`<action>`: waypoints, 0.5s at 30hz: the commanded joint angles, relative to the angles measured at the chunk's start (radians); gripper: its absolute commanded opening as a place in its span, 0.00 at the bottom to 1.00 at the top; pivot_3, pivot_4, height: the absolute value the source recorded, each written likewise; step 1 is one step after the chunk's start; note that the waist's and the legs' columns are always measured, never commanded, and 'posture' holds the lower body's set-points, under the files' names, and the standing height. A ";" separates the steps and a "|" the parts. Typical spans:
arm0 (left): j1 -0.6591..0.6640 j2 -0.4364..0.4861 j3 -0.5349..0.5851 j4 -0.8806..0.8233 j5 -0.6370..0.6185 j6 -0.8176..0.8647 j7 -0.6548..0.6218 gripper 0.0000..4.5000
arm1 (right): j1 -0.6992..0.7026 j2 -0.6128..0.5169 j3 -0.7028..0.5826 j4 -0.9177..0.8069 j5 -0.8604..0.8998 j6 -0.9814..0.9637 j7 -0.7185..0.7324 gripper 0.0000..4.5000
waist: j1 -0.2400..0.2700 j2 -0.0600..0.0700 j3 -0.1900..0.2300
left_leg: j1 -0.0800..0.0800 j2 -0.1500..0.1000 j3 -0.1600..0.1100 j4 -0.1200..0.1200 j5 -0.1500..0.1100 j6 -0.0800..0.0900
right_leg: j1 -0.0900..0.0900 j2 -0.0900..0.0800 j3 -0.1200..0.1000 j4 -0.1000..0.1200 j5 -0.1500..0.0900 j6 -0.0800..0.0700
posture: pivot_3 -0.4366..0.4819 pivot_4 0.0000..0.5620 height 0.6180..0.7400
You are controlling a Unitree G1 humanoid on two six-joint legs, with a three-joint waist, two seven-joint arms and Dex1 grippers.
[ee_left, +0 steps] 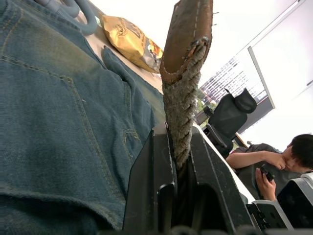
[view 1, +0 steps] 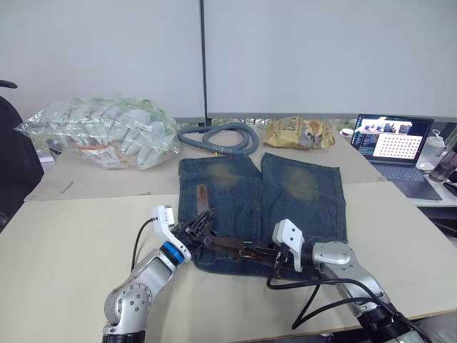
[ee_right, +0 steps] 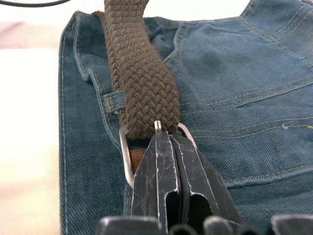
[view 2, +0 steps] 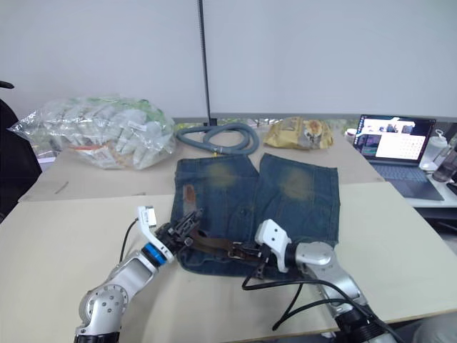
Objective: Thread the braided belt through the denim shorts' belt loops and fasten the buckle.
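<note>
You have soft, even daylight over the worktop [view 1: 64, 236]; shadows under the denim shorts [view 1: 300, 193] are weak and short. The laptop screen [view 1: 391, 137], beyond the shorts, glows bright but stays readable. In the left wrist view the sky behind the braided belt [ee_left: 182, 107] is burnt out to white, and the person [ee_left: 283, 161] far past the belt looks soft. In the right wrist view the worktop beside the shorts is overexposed and pale, while the belt's weave is sharp.

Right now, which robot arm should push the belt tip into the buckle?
Probably the left gripper: it pinches the braided belt near its leather tip. The right gripper is shut at the buckle, steadying it.
</note>
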 commanded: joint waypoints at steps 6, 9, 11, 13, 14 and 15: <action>-0.002 0.003 0.011 -0.032 0.028 -0.059 0.012 0.00 | -0.030 -0.005 0.047 0.048 -0.031 -0.034 0.088 0.00 | -0.003 0.000 0.000 | 0.000 0.000 0.000 0.000 0.000 0.000 | 0.000 0.000 0.000 0.000 0.000 0.000 | 0.48 0.27 1.00; -0.005 0.001 0.015 -0.020 0.044 -0.076 0.020 0.00 | -0.039 -0.005 0.046 0.075 -0.037 -0.056 0.101 0.00 | -0.003 0.000 0.000 | 0.000 0.000 0.000 0.000 0.000 0.000 | 0.000 0.000 0.000 0.000 0.000 0.000 | 0.48 0.27 1.00; -0.005 0.007 0.016 -0.009 0.060 -0.082 0.021 0.00 | -0.051 -0.010 0.055 0.106 -0.062 -0.079 0.100 0.00 | -0.003 0.000 0.000 | 0.000 0.000 0.000 0.000 0.000 0.000 | 0.000 0.000 0.000 0.000 0.000 0.000 | 0.48 0.27 1.00; -0.004 0.012 0.017 0.000 0.074 -0.088 0.019 0.00 | -0.065 -0.012 0.067 0.137 -0.096 -0.097 0.091 0.00 | -0.004 0.000 0.000 | 0.001 0.000 0.000 0.000 0.000 0.000 | 0.000 0.000 0.000 0.000 0.000 0.000 | 0.48 0.27 1.00; -0.003 0.014 0.016 0.001 0.077 -0.090 0.015 0.00 | -0.075 -0.011 0.073 0.154 -0.113 -0.097 0.084 0.00 | -0.004 0.000 0.000 | 0.001 0.000 0.000 0.000 0.000 0.000 | 0.000 0.000 0.000 0.000 0.000 0.000 | 0.48 0.27 1.00; -0.003 0.016 0.015 0.002 0.078 -0.092 0.011 0.00 | -0.081 -0.010 0.077 0.166 -0.123 -0.098 0.079 0.00 | -0.004 0.000 0.000 | 0.001 0.000 0.000 0.000 0.000 -0.001 | 0.000 0.000 0.000 0.000 0.000 0.000 | 0.48 0.27 1.00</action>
